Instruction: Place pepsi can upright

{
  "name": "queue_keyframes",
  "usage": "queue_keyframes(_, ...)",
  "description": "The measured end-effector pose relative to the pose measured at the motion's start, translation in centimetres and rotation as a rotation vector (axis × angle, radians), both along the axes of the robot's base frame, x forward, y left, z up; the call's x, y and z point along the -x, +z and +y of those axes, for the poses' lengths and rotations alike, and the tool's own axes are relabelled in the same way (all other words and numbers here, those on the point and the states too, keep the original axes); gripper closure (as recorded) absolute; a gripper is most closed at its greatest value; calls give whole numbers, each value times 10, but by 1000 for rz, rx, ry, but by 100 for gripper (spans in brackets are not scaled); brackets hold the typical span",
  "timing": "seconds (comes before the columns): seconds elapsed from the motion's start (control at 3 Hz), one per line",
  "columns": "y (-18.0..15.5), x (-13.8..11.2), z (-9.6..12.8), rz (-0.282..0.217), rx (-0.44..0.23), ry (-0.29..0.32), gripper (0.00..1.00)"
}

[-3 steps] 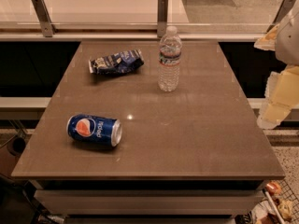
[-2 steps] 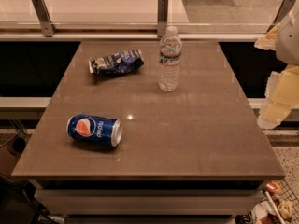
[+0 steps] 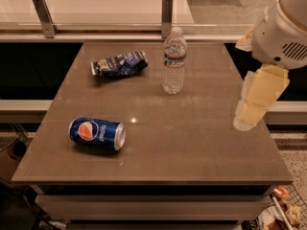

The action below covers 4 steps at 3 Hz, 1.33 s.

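Note:
The pepsi can (image 3: 97, 133) is a small blue can with the round red-white-blue logo. It lies on its side near the front left of the brown table (image 3: 192, 147), with its silver end facing right. My gripper (image 3: 249, 113) hangs over the table's right edge, pointing down, far to the right of the can. It holds nothing that I can see.
A clear plastic water bottle (image 3: 173, 61) stands upright at the back middle of the table. A dark blue foil snack bag (image 3: 119, 63) lies at the back left. A counter with metal posts (image 3: 167, 9) runs behind the table. Clutter sits on the floor at the lower right.
My arm and gripper have moved a little to the left, in over the table's right edge. The can, bottle and bag have not moved.

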<state>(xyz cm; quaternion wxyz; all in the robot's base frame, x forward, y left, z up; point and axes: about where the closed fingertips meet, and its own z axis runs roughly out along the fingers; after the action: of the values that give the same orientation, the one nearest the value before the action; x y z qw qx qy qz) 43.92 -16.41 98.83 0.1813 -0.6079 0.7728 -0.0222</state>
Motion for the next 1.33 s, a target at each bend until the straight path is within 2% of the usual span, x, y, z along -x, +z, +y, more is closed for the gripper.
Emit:
queue_keyframes(0.67,0,2,63,43,-73,15,0)
queue_keyframes(1.0,-12,-15,108,72,-106,53,0)
queue_keyframes(1.33,-22,-25,142,93,-102,52,0)
